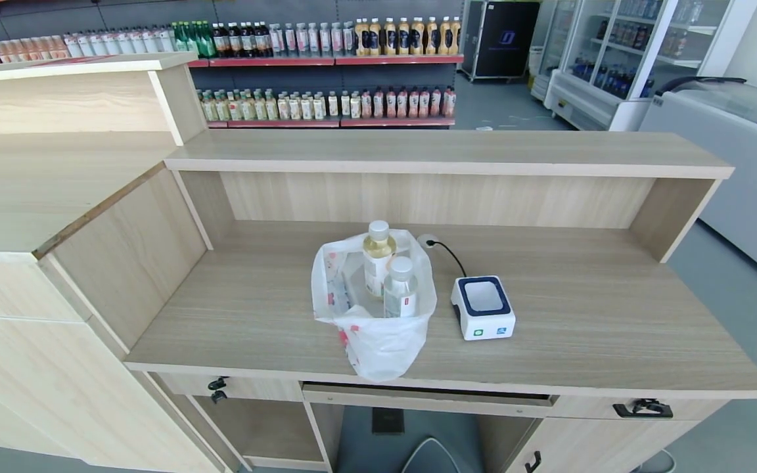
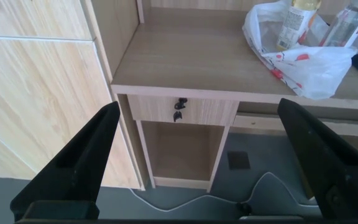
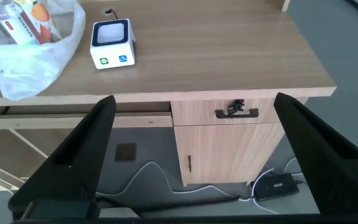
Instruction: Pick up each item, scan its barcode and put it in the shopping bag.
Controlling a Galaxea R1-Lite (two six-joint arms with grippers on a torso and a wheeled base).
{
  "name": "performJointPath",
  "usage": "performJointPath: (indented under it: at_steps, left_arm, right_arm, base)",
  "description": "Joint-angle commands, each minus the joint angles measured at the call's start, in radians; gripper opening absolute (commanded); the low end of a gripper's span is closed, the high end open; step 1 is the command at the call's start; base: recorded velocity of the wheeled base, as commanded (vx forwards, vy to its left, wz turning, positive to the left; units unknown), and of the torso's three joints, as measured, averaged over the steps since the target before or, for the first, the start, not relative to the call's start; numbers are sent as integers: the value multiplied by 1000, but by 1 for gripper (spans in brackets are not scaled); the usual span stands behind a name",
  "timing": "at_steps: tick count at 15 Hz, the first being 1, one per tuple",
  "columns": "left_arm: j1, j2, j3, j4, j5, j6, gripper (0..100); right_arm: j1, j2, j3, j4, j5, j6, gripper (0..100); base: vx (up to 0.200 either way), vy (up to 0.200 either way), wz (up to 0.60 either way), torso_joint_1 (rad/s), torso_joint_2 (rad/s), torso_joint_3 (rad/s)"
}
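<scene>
Shopping bag looks floppy; I'd pinch its rim. Barcode scanner at three o'clock. My left gripper and right gripper gape, empty.

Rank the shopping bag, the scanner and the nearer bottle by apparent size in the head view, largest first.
1. shopping bag
2. scanner
3. nearer bottle; it stands partly inside the bag, so its full size is unsure.

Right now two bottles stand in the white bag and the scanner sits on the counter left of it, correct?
Not quite: the scanner sits on the counter right of the bag, as the head view shows. The two bottles do stand in the bag.
</scene>
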Motion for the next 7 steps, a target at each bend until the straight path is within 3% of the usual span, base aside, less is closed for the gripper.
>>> performJointPath:
  at_steps: [1,7]
  left_arm:
    - [0,0,0,0,0,0,100]
    - [0,0,0,0,0,0,100]
  right_arm:
    - [0,-10,0,0,0,0,100]
    - [0,-10,0,0,1,-3,100]
  base:
    - [0,0,0,0,0,0]
    - [0,0,0,0,0,0]
